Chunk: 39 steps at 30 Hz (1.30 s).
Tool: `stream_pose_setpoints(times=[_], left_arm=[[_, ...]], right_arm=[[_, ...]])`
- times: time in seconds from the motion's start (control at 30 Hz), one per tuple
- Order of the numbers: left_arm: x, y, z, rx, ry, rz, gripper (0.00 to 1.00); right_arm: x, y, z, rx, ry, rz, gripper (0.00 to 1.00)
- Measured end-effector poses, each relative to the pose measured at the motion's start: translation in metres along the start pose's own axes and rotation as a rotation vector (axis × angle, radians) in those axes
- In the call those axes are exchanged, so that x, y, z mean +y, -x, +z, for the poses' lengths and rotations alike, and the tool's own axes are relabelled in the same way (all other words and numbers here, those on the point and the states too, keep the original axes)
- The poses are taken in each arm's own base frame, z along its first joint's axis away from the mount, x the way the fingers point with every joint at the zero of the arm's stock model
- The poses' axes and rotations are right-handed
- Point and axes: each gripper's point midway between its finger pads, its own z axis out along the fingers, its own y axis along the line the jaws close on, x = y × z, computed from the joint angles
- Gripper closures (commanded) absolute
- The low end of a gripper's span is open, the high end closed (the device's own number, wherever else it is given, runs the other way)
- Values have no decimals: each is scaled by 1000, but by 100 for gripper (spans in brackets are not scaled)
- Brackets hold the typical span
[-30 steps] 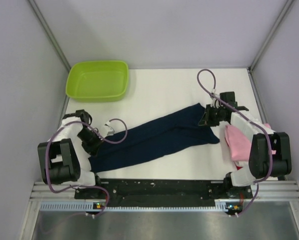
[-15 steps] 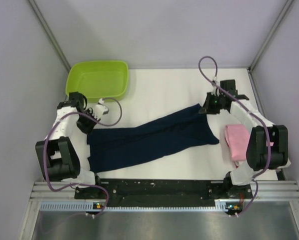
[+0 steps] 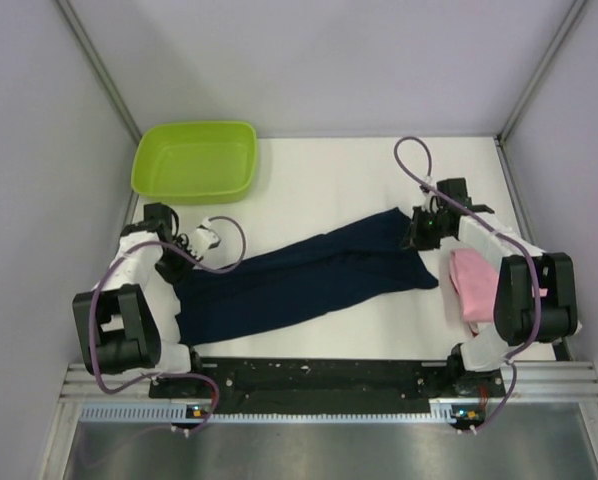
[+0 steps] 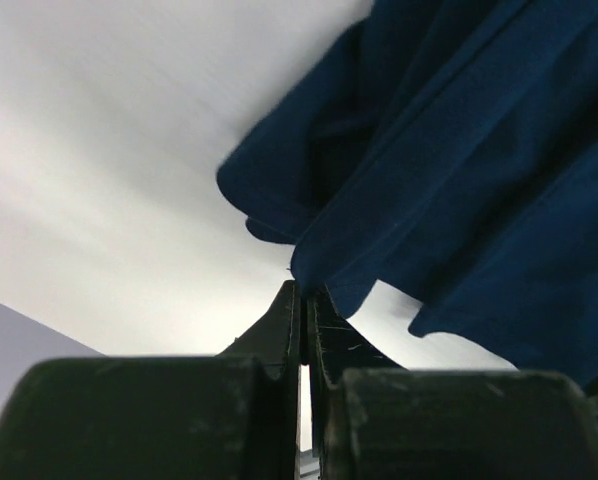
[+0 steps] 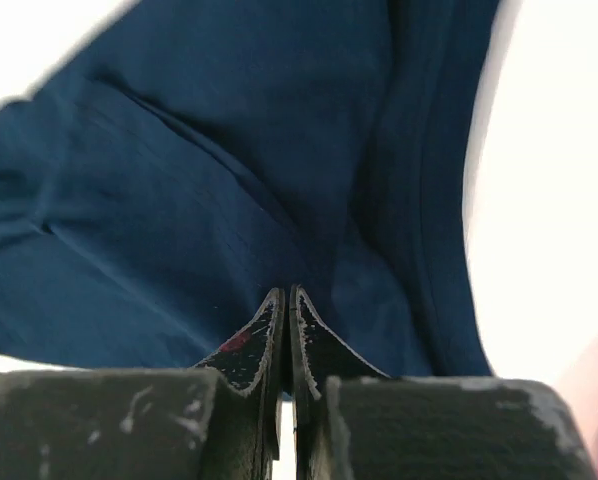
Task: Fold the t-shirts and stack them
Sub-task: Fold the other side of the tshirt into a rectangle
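Evidently the step in hand is spreading the navy t-shirt [image 3: 309, 280] before any fold is made. It lies drawn out in a long, bunched band slanting across the white bench [image 3: 319, 180], from near the left arm's base up toward the far right.

The left hand [image 4: 304, 295] is fully closed, and its wrist view shows a corner of the navy cloth meeting the fingertips, so it appears to be pinching that edge. The right hand [image 5: 284, 297] is closed too, its tips pressed into the cloth at the band's far right end, and it looks like a pinch as well.

A folded pink t-shirt [image 3: 469, 285] sits just right of the navy one, beside the right arm. The lime green tub [image 3: 194, 160] stands apart at the far left.

Next, I judge, the cloth has to be opened flat, since it is gathered lengthwise. That means drawing the held edges apart without losing either pinch.
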Motion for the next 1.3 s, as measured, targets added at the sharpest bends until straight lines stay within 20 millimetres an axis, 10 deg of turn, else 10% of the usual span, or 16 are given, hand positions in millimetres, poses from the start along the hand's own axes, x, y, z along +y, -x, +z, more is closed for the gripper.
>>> stream_pose_setpoints(times=[0.2, 0.43, 0.53, 0.73, 1.03, 1.3], left_arm=[[10, 9, -12, -47, 69, 0, 100], [115, 87, -39, -230, 313, -97, 100], [135, 99, -37, -259, 362, -121, 100], [108, 73, -9, -187, 305, -109, 100], [46, 27, 1, -87, 182, -26, 100], [13, -3, 22, 0, 81, 8, 100]], right_arm=[[-5, -24, -1, 83, -13, 33, 100], [47, 140, 15, -189, 131, -32, 100], [56, 169, 28, -234, 175, -33, 100], [47, 132, 49, -139, 174, 2, 100], [18, 11, 22, 39, 89, 63, 100], [-1, -31, 23, 105, 25, 94, 100]])
